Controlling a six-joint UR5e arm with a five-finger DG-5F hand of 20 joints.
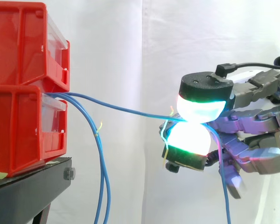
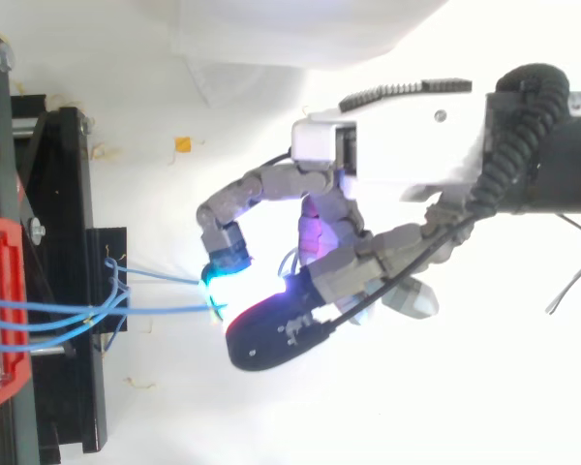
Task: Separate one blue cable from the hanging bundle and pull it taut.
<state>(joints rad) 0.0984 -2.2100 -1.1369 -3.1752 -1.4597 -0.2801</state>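
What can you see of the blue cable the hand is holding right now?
The blue cable is thin and smooth, plastic-coated by its look. It leaves the front of the lower red bin and runs nearly level, slightly bowed, to the hand, pinched between glowing fingertips. Past the pinch it hangs down out of frame. It is apart from the other blue cables, which droop by the stand.

Behind your work hangs a white curtain (image 1: 130,51), evenly lit and falling in soft vertical folds. On your left, two red bins (image 1: 18,93) sit stacked on a black stand (image 1: 28,191). From above, a white surface (image 2: 174,417) lies below, with a small orange scrap (image 2: 182,144) on it.
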